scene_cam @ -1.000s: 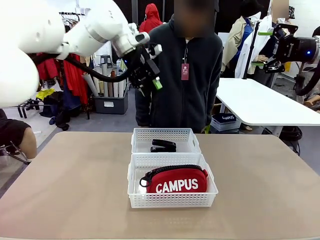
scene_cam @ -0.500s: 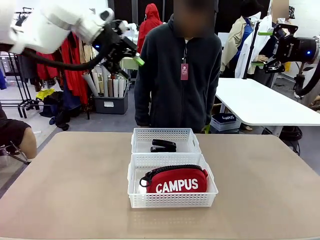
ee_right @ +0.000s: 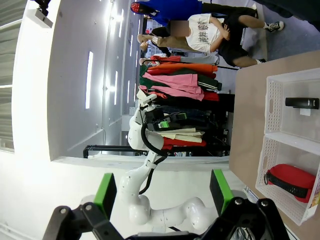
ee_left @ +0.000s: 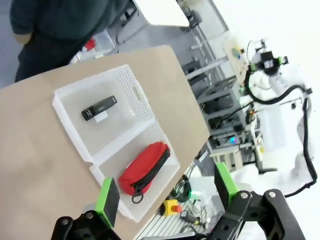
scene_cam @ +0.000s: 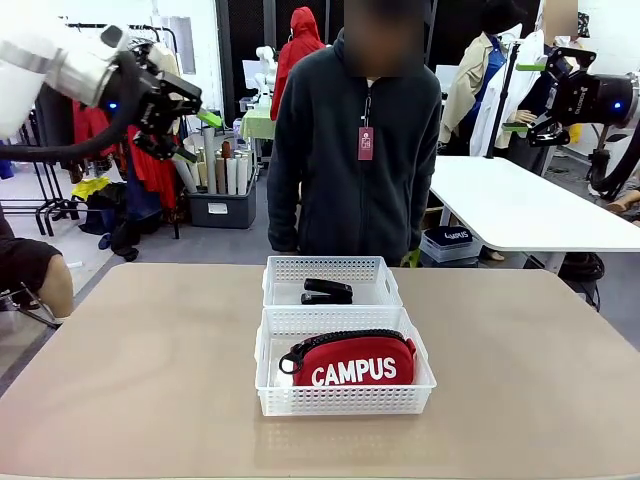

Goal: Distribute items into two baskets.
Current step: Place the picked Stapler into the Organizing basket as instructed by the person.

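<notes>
Two white lattice baskets stand end to end at the table's middle. The far basket [scene_cam: 282, 270] holds the black stapler [scene_cam: 327, 291]. The near basket [scene_cam: 340, 400] holds the red CAMPUS pouch [scene_cam: 355, 362]. My left gripper [scene_cam: 195, 135] is open, high at the upper left, well off the baskets. My right gripper [scene_cam: 522, 97] hangs open, high at the upper right. The left wrist view looks down between the open left gripper [ee_left: 167, 190] at the stapler [ee_left: 99, 107] and pouch [ee_left: 145, 167]. In the right wrist view the right gripper [ee_right: 162, 192] is open, with the stapler [ee_right: 302, 102] and pouch [ee_right: 292, 181] far off.
A person [scene_cam: 360, 150] in a dark jacket stands at the far edge, right behind the baskets, a hand down at one side. The tan tabletop [scene_cam: 130, 370] is bare on both sides of the baskets. A white table [scene_cam: 520, 210] stands behind on the right.
My left arm has swung away from above the baskets toward the upper left, gripper still open. The right arm, baskets, pouch and stapler have not moved.
</notes>
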Robot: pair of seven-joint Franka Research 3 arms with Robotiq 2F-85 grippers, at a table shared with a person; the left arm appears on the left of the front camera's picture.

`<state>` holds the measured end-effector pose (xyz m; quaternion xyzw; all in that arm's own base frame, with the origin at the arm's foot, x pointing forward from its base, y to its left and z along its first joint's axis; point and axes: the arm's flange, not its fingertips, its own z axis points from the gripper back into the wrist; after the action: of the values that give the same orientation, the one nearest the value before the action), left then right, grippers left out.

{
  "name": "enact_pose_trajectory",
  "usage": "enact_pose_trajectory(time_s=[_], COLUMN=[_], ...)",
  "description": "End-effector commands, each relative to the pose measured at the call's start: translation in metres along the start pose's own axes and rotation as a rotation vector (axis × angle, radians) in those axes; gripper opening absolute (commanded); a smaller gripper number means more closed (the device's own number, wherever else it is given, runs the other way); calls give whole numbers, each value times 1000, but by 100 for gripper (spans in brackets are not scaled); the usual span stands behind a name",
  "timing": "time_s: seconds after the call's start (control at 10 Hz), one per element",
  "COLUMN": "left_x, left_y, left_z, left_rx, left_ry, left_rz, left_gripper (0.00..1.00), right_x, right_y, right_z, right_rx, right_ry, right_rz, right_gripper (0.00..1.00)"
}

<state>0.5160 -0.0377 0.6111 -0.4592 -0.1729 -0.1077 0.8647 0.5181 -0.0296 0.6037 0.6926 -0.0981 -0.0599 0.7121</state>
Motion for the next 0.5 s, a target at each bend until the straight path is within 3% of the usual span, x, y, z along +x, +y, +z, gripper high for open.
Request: enact_pose_trajectory(time_s=[0.0, 0.4], left_x=[-3, 0], left_y=[23, 60], left_z=[7, 31], left_rx=[-139, -347], left_ry=[-67, -100], left_rz=[27, 41], left_gripper=[100, 100], right_x=[-1, -1], right_y=[2, 2], right_z=[-2, -2], right_rx=[1, 1], right_ry=[3, 3], right_rz=[3, 3], right_gripper=[100, 100])
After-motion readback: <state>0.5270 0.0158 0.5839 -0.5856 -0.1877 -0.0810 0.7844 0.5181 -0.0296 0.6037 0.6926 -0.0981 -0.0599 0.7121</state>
